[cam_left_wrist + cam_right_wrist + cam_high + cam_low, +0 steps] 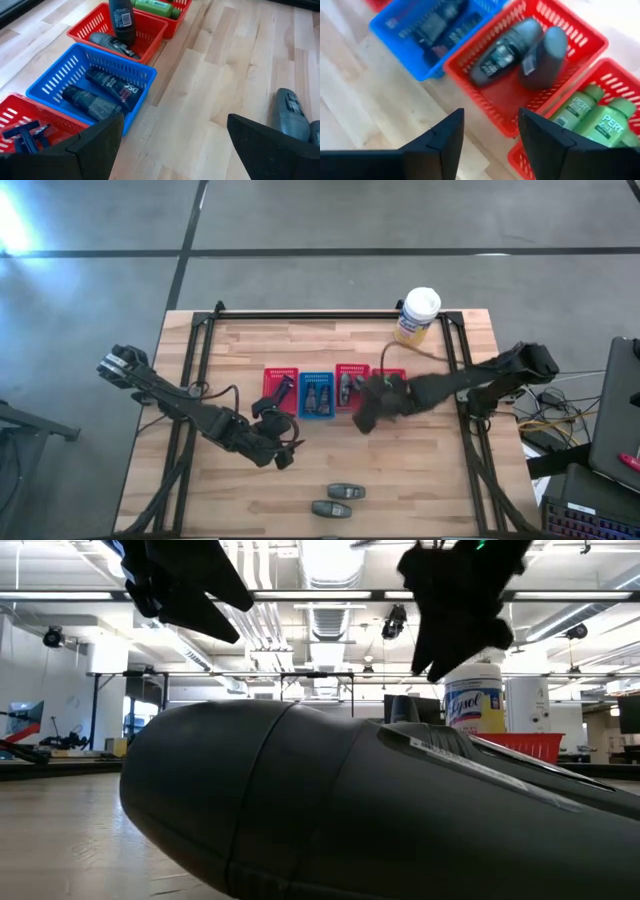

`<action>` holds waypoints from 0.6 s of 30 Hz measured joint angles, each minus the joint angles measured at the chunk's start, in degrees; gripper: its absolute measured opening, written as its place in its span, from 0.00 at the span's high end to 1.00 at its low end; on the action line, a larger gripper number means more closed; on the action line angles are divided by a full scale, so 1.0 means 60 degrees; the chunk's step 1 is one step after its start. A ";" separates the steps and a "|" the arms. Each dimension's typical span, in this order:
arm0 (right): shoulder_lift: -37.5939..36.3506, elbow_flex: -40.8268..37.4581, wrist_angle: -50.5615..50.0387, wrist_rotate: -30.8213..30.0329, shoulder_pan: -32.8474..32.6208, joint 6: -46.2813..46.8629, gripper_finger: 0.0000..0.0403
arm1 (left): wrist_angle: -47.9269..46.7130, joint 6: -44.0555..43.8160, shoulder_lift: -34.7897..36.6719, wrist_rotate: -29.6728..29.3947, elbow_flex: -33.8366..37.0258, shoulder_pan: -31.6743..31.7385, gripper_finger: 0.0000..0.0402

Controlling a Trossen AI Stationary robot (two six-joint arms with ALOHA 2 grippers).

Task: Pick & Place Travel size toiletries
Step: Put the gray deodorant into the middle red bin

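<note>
Four mesh baskets stand in a row mid-table. The leftmost red basket (pixel 281 385) holds thin dark razors (pixel 22 134). Dark bottles (pixel 107 87) lie in the blue basket (pixel 317 396). The third basket (pixel 520 95), red, holds two grey oval bottles (pixel 545 57). Green bottles (pixel 592 117) lie in the rightmost red basket (pixel 392 375). Two more grey oval bottles (pixel 340 500) lie on the table near its near edge. My left gripper (pixel 175 125) is open, near of the baskets (pixel 288 448). My right gripper (pixel 491 120) is open above the third basket's near side (pixel 365 418).
A large white-and-yellow canister (pixel 418 315) stands at the far right of the table. In the low view a grey bottle (pixel 300 810) fills the foreground. Bare wood (pixel 420 470) lies between the baskets and the near edge.
</note>
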State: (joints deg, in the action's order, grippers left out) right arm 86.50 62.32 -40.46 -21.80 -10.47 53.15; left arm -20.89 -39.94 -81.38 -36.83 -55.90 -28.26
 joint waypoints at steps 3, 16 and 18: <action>-0.0026 -0.0066 -0.0155 0.0954 0.1030 -0.0269 0.49 | 0.0052 -0.0008 0.0000 0.0005 0.0000 0.0001 0.10; -0.0018 0.0177 -0.0129 0.2437 0.3027 -0.2020 0.32 | 0.0044 -0.0037 0.0000 -0.0031 0.0000 0.0077 0.10; -0.0010 0.0162 -0.0132 0.2582 0.3070 -0.2178 0.37 | 0.0044 -0.0015 0.0000 -0.0035 0.0000 0.0132 0.10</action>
State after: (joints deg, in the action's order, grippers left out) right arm 86.43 63.29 -41.26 -6.31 7.95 40.08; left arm -20.62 -40.03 -81.39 -37.04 -55.90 -27.47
